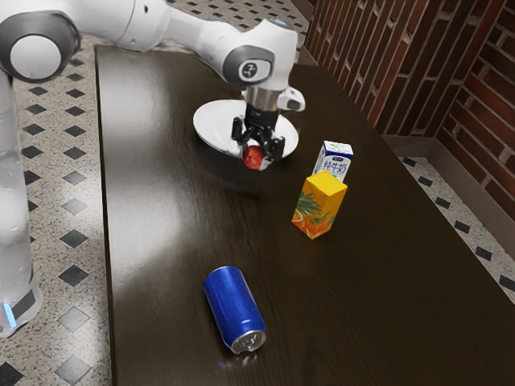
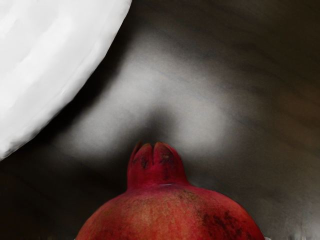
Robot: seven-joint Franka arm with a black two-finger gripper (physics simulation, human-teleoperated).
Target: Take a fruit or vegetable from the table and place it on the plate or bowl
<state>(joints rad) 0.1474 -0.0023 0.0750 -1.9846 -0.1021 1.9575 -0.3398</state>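
- Red pomegranate is clamped between the two black fingers of the gripper, gripped from both sides. Its crown points outward under the hand in the wrist view.
- The fruit hangs at the near rim of the white plate, apparently clear of the table, with a shadow below. It is not on the plate.
- Judgement: the hold is from above so the fruit can be carried over the rim and lowered. The plate lies just beside the fruit.
- Milk carton and orange juice carton stand upright toward the exterior view's right. A blue can lies on its side, well apart.
- Surface: dark, glossy wooden table.
- Room: red brick wall and a speckled floor with black diamonds.
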